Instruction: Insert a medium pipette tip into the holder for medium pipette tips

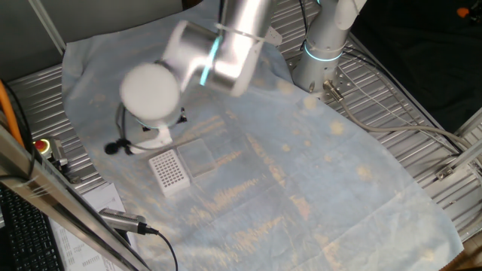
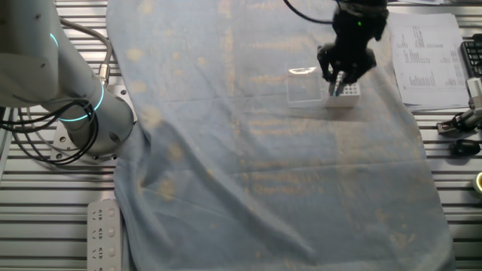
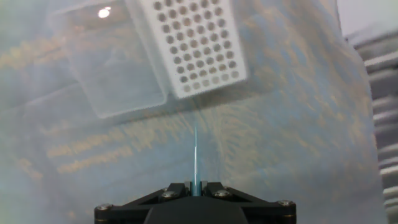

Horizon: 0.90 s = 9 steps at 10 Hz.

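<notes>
In the hand view my gripper (image 3: 196, 185) is shut on the medium pipette tip (image 3: 196, 155), a thin pale blue sliver that points forward from between the jaws. Its end lies just short of the near edge of the holder for medium pipette tips (image 3: 196, 43), a white block with a dense grid of dark holes. In the other fixed view the gripper (image 2: 337, 84) hangs right over the holder (image 2: 346, 96). In one fixed view the holder (image 1: 169, 171) lies on the cloth below the arm's white joint; the fingers are hidden there.
A clear plastic box (image 3: 106, 68) sits against the holder's side, also seen in one fixed view (image 1: 199, 158) and the other fixed view (image 2: 304, 90). A pale blue cloth (image 1: 301, 188) covers the table. Papers (image 2: 433, 53) and cables lie beyond the cloth's edge.
</notes>
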{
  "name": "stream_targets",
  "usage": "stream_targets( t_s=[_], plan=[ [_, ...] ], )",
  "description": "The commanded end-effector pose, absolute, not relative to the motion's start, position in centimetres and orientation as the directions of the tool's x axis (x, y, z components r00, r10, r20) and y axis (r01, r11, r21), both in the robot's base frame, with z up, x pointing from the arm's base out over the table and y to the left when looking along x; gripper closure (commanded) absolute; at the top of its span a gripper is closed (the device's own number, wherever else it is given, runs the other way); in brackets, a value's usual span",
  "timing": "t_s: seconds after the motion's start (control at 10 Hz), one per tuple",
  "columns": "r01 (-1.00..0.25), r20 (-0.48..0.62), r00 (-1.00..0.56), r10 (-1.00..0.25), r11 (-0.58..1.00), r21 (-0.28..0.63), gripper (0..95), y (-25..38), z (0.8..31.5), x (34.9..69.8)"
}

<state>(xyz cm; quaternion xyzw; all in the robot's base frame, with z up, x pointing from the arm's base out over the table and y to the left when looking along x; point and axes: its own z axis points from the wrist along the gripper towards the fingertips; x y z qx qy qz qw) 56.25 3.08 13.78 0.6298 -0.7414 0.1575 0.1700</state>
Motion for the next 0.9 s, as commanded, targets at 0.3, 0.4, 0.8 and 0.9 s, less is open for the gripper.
stream_targets(
  t_s=[0.3,0.4,0.8,0.9],
  plan=[
    [-0.99,0.58,0.126,-0.804,-0.139,0.023,95.0,3.39,13.72,55.9],
    [-0.976,0.608,0.202,-0.768,-0.213,0.055,95.0,3.39,13.72,55.9],
    [-0.974,0.624,0.199,-0.756,-0.223,0.04,95.0,3.71,14.19,56.04],
    [-0.976,0.643,0.186,-0.743,-0.216,0.033,95.0,3.95,14.38,56.7]
  ],
)
